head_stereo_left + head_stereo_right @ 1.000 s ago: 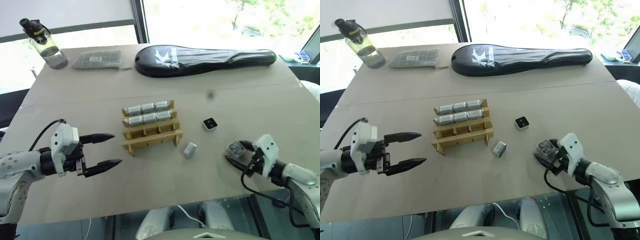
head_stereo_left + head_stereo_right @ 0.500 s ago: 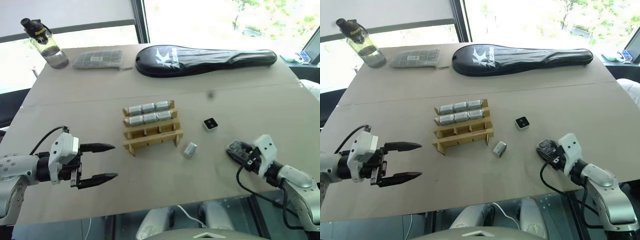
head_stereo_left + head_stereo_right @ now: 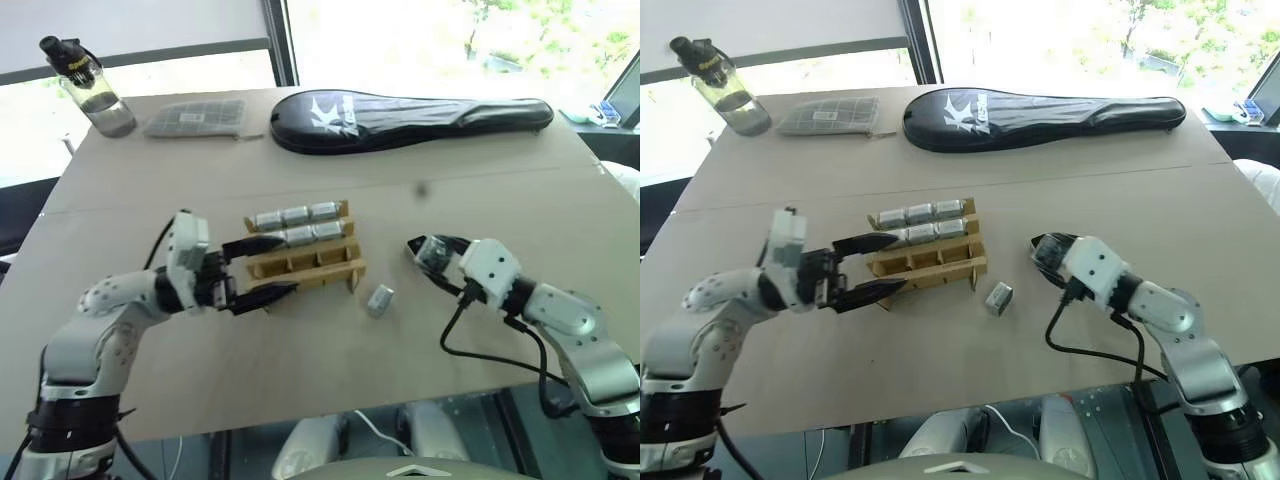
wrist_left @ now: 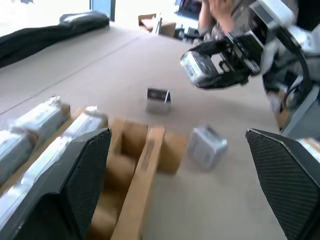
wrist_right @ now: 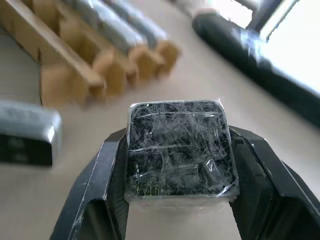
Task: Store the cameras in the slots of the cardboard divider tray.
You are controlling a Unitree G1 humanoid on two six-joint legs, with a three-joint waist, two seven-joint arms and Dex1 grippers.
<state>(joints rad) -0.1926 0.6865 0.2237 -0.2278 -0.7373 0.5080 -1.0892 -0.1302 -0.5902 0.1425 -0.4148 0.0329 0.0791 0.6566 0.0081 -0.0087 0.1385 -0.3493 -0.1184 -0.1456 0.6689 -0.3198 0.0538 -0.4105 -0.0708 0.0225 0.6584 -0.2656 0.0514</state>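
Cardboard tray (image 3: pixel 305 265): 6 cameras slotted, 2 loose on tabletop (image 3: pixel 300 340); right hand (image 5: pixel 175 150) clamps 1 camera (image 5: pixel 177 152); left hand (image 3: pixel 262 270) spread, empty.

I see the cardboard divider tray (image 3: pixel 303 255) as matt tan corrugated board with raw cut edges. The cameras (image 3: pixel 295 226) in its rows look silver-grey metal under crinkled, shiny clear wrap. The camera (image 5: pixel 178 149) between the right gripper's (image 5: pixel 176 200) smooth black plastic fingers (image 5: pixel 98 187) shows a glossy black face beneath wrinkled film. I read the table (image 3: pixel 480 200) as matt brown board.
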